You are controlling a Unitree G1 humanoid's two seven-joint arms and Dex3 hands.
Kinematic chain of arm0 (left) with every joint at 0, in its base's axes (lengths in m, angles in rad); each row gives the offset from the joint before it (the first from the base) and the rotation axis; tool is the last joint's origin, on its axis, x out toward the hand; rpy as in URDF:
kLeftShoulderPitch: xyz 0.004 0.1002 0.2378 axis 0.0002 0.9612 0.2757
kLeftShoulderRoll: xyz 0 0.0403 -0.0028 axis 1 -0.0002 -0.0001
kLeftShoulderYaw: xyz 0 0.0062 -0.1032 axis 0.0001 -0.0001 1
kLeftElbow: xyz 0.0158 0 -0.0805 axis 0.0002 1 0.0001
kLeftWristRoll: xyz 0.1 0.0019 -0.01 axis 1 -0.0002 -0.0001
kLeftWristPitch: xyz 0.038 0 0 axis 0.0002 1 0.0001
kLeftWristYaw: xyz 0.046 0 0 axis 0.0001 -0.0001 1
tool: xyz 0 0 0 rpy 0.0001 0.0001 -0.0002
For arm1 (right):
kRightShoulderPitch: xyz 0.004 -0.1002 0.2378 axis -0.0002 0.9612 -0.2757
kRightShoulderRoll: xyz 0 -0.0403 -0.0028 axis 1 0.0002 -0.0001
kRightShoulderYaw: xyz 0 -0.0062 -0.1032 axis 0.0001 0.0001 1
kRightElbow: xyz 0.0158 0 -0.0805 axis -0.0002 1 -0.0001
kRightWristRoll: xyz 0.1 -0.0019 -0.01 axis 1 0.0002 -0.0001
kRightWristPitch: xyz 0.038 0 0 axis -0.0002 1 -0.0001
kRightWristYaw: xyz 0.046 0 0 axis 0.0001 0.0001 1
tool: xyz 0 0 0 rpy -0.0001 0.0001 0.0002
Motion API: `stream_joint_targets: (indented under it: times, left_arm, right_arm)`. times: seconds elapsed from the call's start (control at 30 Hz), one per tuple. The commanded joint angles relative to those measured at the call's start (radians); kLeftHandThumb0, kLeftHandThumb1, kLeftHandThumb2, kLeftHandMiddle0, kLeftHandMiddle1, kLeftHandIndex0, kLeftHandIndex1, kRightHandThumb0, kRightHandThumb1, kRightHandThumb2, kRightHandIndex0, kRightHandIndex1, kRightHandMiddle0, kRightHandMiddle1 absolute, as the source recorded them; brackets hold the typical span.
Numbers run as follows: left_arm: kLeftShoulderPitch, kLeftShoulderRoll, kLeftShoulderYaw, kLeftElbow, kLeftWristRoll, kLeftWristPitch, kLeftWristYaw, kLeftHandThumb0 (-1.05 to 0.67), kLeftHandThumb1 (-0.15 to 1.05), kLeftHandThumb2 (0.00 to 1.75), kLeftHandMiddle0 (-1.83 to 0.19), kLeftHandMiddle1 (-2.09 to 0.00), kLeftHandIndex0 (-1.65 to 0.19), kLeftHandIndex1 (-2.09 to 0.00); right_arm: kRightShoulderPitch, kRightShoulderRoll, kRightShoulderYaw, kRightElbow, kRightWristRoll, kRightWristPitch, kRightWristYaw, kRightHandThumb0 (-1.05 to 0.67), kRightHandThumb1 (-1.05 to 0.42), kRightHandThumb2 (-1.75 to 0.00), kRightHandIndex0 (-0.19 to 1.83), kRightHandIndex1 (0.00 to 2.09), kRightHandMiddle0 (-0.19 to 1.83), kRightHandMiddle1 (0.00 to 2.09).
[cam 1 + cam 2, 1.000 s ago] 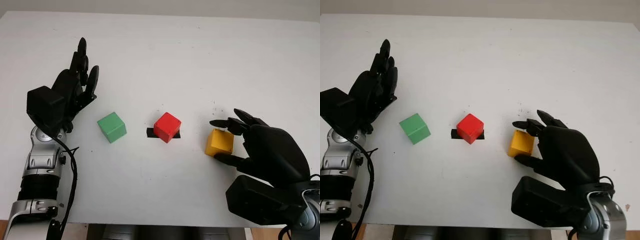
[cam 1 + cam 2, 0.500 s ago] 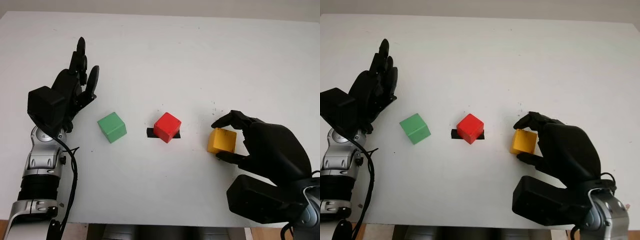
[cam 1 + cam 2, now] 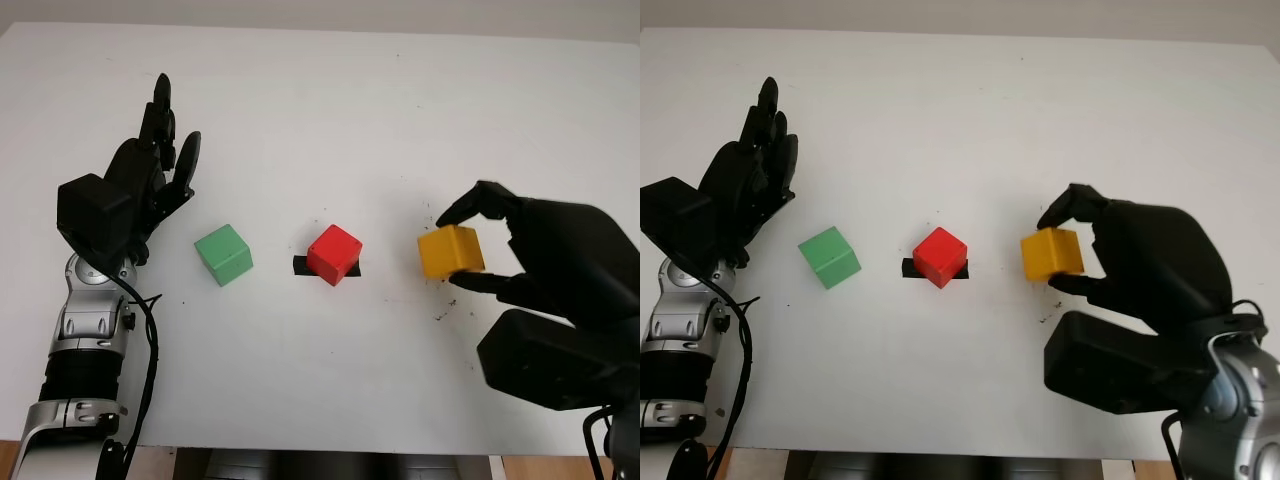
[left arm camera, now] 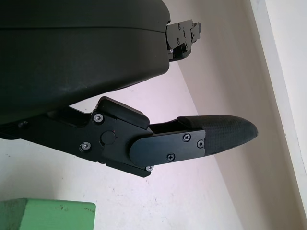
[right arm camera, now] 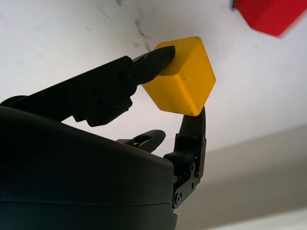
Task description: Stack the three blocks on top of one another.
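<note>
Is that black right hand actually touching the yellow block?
Touching. The right wrist view shows the right hand with one fingertip pressed on the yellow block from one side and another finger against the opposite side, pinching it.

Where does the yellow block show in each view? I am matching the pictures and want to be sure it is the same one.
Left eye view: yellow cube block, right of centre, held by the right hand.
Right eye view: same block, right of the red cube block.
Right wrist view: block pinched between black fingers.
Left wrist view: a green block corner instead.
Shared landmark: the red block.
</note>
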Motion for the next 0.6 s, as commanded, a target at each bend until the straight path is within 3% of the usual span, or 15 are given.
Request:
stream_joint_targets:
  times: [0.0, 0.33, 0.57]
  left_arm:
    - [0.020, 0.000, -0.006, -0.002, 0.006, -0.014, 0.005, -0.83, 1.05, 0.57, 0.19, 0.00, 0.19, 0.00]
    - [0.028, -0.008, -0.013, -0.029, 0.007, 0.003, 0.016, -0.83, 1.05, 0.57, 0.19, 0.00, 0.19, 0.00]
    - [0.024, -0.008, -0.015, -0.032, 0.003, 0.006, 0.016, -0.84, 1.05, 0.56, 0.19, 0.00, 0.19, 0.00]
  right_arm:
    - [-0.044, -0.007, -0.026, -0.025, 0.045, 0.007, 0.001, -0.24, -0.92, -0.05, 0.53, 0.09, 0.51, 1.15]
    - [-0.334, -0.090, 0.008, 0.116, 0.252, 0.081, 0.074, -0.17, -0.85, -0.05, 0.59, 0.10, 0.62, 1.09]
    - [-0.458, -0.086, 0.093, 0.304, 0.346, 0.020, 0.054, -0.22, -0.89, -0.06, 0.56, 0.08, 0.43, 1.44]
